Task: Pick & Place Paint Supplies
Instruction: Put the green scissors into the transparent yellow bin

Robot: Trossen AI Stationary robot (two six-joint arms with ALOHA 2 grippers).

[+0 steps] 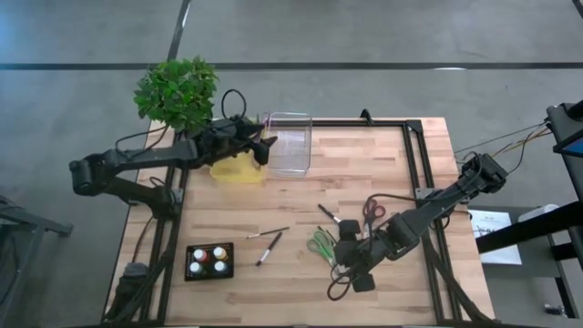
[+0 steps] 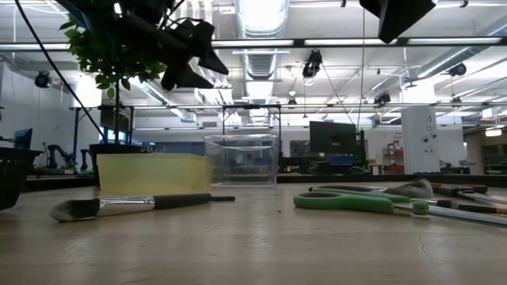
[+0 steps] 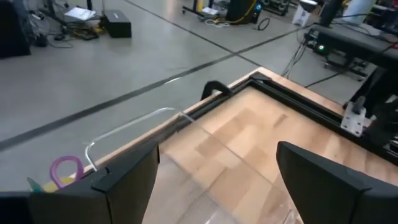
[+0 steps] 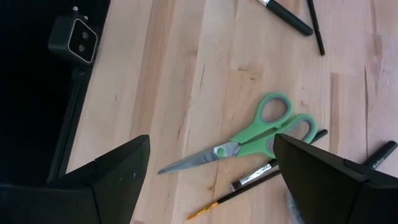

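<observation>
Two brushes (image 1: 267, 233) (image 1: 269, 248) lie flat on the wooden table near its middle, and a third (image 1: 328, 213) lies farther right. A wide-headed brush (image 2: 131, 206) shows in the low view. Several small paint bottles stand in a black tray (image 1: 209, 261) near the front left. My left gripper (image 3: 217, 149) hangs open above the near left rim of a clear plastic box (image 1: 290, 143), holding nothing. My right gripper (image 4: 211, 142) hovers open over green scissors (image 4: 249, 140) and a brush (image 4: 249, 183), touching neither.
A yellow box (image 1: 237, 169) stands beside the clear box, and a potted plant (image 1: 178, 91) at the far left corner. Red-handled scissors (image 1: 372, 214) lie right of the green ones. A purple loop (image 3: 65, 168) shows by the clear box's corner. Black rails (image 1: 414, 155) border the table.
</observation>
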